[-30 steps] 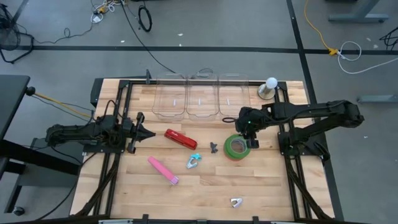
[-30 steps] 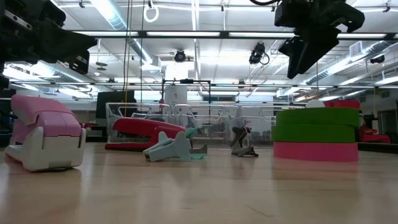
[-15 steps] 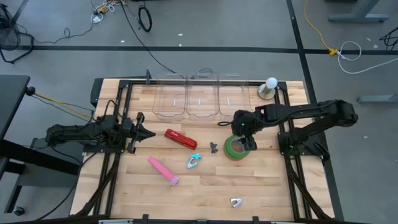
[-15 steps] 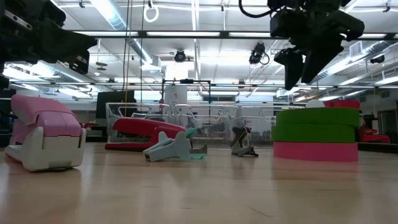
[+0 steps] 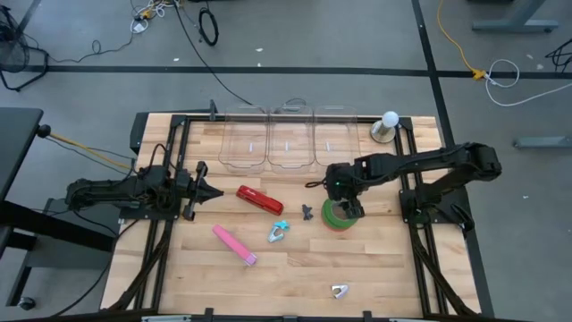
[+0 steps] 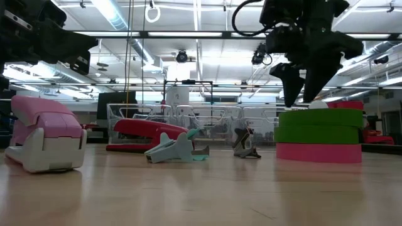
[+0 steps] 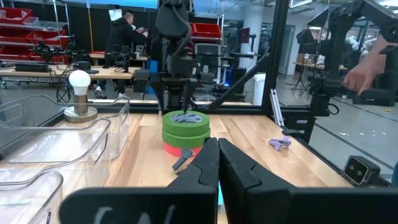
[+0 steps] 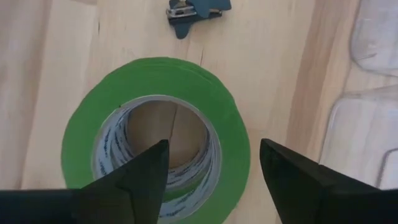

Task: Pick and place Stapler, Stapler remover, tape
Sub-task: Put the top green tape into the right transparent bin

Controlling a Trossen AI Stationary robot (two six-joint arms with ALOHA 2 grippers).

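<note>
The green tape roll (image 5: 337, 214) lies flat on top of the red roll (image 6: 320, 152), on the table right of centre. My right gripper (image 8: 212, 147) is open and points down just above the green roll (image 8: 155, 134). One finger stands over the roll's open centre, the other outside its rim, and neither touches it. A red stapler (image 5: 259, 199), a pink stapler (image 5: 234, 244), a teal staple remover (image 5: 279, 233) and a dark staple remover (image 5: 307, 211) lie on the table. My left gripper (image 5: 214, 190) waits shut at the left.
Three clear bins (image 5: 288, 140) stand along the far edge, with a bulb-shaped object (image 5: 388, 125) to their right. A small grey staple remover (image 5: 339, 291) lies near the front edge. People show in the room beyond the table in the left wrist view.
My right gripper has gone down, from higher above the tape stack to just above the green roll, opening wider. The tape and the other things have not moved.
</note>
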